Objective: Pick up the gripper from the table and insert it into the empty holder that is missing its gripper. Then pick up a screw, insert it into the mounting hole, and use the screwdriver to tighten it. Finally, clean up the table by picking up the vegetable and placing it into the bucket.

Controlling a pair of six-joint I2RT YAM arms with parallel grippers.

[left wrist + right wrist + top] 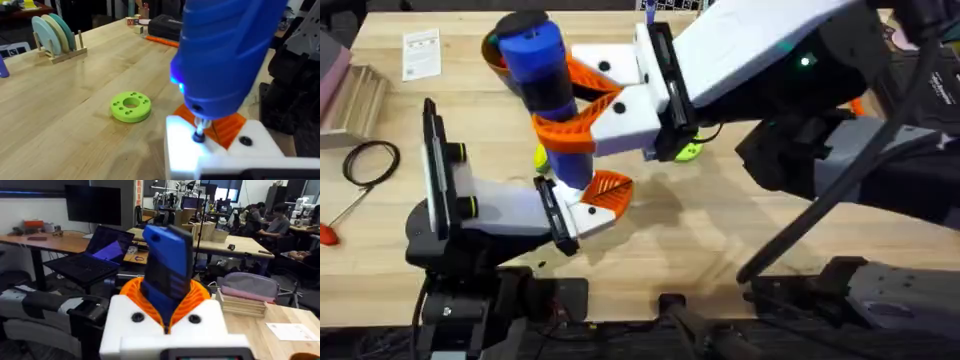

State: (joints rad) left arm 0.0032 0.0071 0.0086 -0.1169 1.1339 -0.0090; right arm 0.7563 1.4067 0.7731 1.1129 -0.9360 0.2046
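Note:
My right gripper reaches across from the right and is shut on the blue screwdriver, held upright between its orange pads. The screwdriver points down, with its metal bit pressed onto the top of the white holder on my left gripper. The orange gripper tip sits in that holder, just behind the bit. Any screw is hidden under the bit. The bucket's brownish rim peeks out behind the screwdriver at the back of the table.
A green disc with holes lies on the wood beyond my left gripper. A small yellow-green thing shows beside the screwdriver, mostly hidden. At the left lie a black cable loop, a red-handled tool, a wooden crate with a pouch on it and a paper card.

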